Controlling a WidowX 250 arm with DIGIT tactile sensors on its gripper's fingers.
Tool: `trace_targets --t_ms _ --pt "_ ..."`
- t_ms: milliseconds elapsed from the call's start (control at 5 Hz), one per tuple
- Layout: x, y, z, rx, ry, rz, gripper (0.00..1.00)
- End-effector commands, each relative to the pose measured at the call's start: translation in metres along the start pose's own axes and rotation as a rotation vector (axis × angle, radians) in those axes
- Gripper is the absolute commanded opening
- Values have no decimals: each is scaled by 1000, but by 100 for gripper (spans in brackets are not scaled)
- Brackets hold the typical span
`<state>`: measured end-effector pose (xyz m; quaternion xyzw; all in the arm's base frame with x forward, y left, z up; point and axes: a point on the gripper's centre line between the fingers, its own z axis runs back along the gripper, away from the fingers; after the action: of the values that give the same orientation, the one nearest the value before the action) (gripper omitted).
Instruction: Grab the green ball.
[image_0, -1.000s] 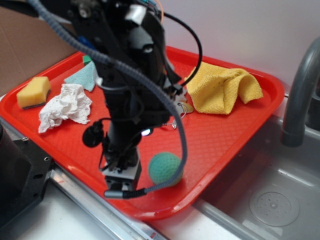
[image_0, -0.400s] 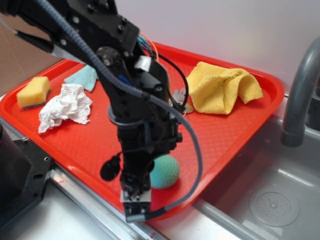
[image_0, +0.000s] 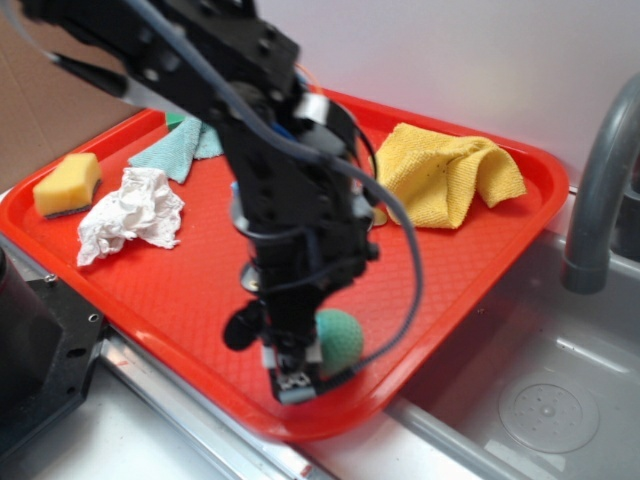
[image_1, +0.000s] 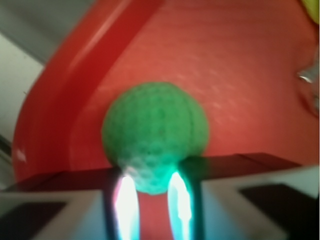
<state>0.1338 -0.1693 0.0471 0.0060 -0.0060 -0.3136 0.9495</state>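
Observation:
The green ball (image_0: 343, 338) is a dimpled sea-green sphere lying on the red tray (image_0: 455, 275), near its front rim. My gripper (image_0: 292, 383) points down at the tray just in front and left of the ball, and partly hides it. In the wrist view the ball (image_1: 155, 132) fills the middle, with the tray's rim curving behind it. My gripper (image_1: 152, 182) is open there: its two glowing fingertips (image_1: 126, 192) stand apart at the ball's near side, and the ball's lower edge dips into the gap. I see no squeeze on it.
A yellow cloth (image_0: 450, 180) lies at the tray's back right and a teal cloth (image_0: 178, 150) at the back left. A crumpled white tissue (image_0: 130, 212) and a yellow sponge (image_0: 68, 183) lie at the left. A grey faucet (image_0: 600, 180) and sink (image_0: 545, 395) are to the right.
My arm has come down a little and turned. The gripper went from left of the ball to right up against it. The ball has not moved.

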Motion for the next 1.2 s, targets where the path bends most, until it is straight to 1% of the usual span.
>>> trace_targets --t_ms 0,200,400,600,800,1000 --pt "-6 -9 5 -10 -33 1 100" --pt "-6 -9 5 -10 -33 1 100" --pt "9 -10 -12 -43 -79 -20 100" --pt "19 -15 -25 -92 -96 -40 100" --pt "23 -18 -34 -110 -65 -22 0" --pt "16 -13 -22 -102 -80 -10 0"
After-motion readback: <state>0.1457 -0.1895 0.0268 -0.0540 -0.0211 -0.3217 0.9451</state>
